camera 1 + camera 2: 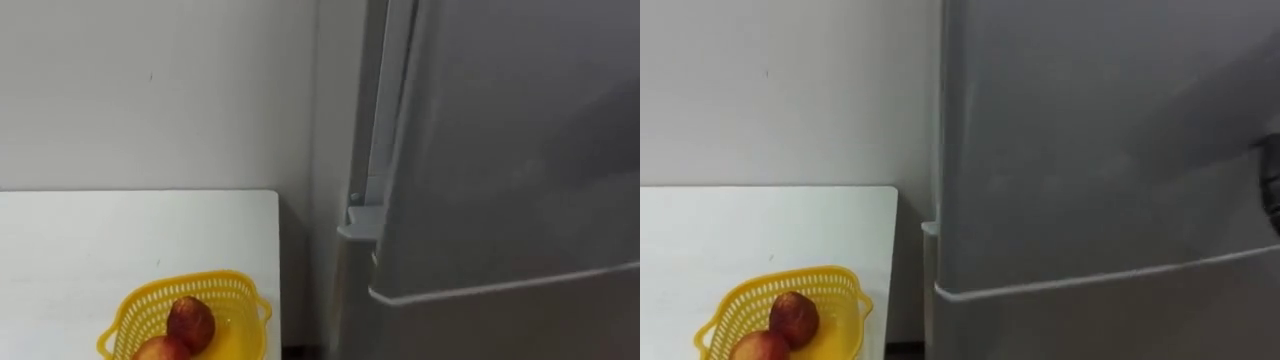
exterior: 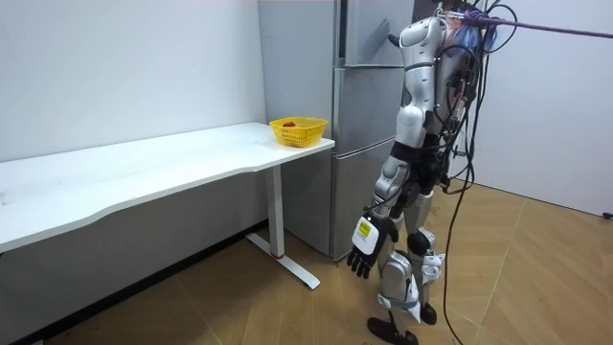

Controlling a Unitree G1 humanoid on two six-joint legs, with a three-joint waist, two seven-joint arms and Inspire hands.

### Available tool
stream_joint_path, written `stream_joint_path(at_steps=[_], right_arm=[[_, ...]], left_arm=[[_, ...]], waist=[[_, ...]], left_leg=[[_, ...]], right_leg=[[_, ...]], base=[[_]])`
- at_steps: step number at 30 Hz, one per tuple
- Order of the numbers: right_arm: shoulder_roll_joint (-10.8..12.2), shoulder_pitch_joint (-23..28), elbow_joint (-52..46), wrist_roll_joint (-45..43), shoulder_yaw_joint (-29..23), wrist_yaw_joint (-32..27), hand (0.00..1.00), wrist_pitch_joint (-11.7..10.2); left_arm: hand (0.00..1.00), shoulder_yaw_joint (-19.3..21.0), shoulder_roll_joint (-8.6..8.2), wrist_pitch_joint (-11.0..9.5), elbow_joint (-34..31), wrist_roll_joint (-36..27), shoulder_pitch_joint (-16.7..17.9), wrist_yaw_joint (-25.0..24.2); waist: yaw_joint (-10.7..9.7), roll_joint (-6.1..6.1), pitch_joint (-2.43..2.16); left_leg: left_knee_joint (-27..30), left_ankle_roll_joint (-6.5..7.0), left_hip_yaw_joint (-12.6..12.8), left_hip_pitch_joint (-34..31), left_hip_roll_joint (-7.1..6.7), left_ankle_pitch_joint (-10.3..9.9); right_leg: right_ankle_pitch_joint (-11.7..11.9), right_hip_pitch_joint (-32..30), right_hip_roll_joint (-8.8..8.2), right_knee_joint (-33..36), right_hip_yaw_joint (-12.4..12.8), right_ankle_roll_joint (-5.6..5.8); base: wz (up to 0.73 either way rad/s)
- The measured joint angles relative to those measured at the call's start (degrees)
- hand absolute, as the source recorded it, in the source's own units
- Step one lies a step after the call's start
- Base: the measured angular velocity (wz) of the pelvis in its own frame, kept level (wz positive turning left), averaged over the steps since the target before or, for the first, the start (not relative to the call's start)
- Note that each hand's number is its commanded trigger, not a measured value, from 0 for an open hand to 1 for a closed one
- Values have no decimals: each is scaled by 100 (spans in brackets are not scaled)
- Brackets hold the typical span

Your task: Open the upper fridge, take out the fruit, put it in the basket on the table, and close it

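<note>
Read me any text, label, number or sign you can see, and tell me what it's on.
Nothing can be read here.
fridge: plain grey doors, no lettering seen.
yellow basket: no label seen.
tag on the back of the left hand: any print is too small to read.

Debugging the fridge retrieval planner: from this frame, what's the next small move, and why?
Probably raise a hand to the upper fridge door and start pulling it further open. The door looks slightly ajar, the robot stands right before it, and the left hand hangs open at its side, holding nothing.
</note>
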Motion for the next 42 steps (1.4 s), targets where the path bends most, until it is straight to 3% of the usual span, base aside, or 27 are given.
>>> stream_joint_path(at_steps=[10, 18, 30, 33, 36, 42], right_arm=[[-1, 0, 10, -91, 3, 152, 0, -2], [-12, -8, 222, -531, -71, 123, 0, -18], [5, 164, 643, -440, -215, -575, 0, -161], [61, 373, 817, 193, -287, -762, 0, -208], [320, 711, 1579, 570, -258, -905, 0, -183], [764, 1194, 3564, 1155, 307, -812, 0, 108]], left_arm=[[0, 3, 7, -3, 1, 1, 6, -25], [0, 29, 12, -16, -3, 0, 4, -117], [0, 62, -3, -37, -128, 1, 36, 56], [0, 58, -7, 40, -130, -2, 58, 110], [0, 57, -6, 182, -236, 12, 91, 244], [0, 44, -21, 345, -392, 5, 107, 300]], waist=[[54, -11, 23], [34, 30, -1], [14, 128, -28], [-3, 196, -28], [3, 209, -57], [6, 375, -62]], left_leg=[[-2, 0, -8, -13, -1, -1], [-29, 0, -15, -40, 0, -1], [-47, 0, -1, -58, 1, -1], [-67, 1, -2, -57, 3, -2], [-51, 1, -1, -42, 9, -3], [-54, 16, 0, -8, 2, -14]], right_leg=[[2, 5, -7, -6, -97, 3], [2, -10, -4, -6, -133, 3], [3, -9, -9, -1, -163, 6], [5, 38, -51, 4, -209, 9], [6, 76, -59, 12, -229, 9], [9, 85, -76, 81, -195, 15]], base=[[1], [3], [0], [6], [7], [-2]])
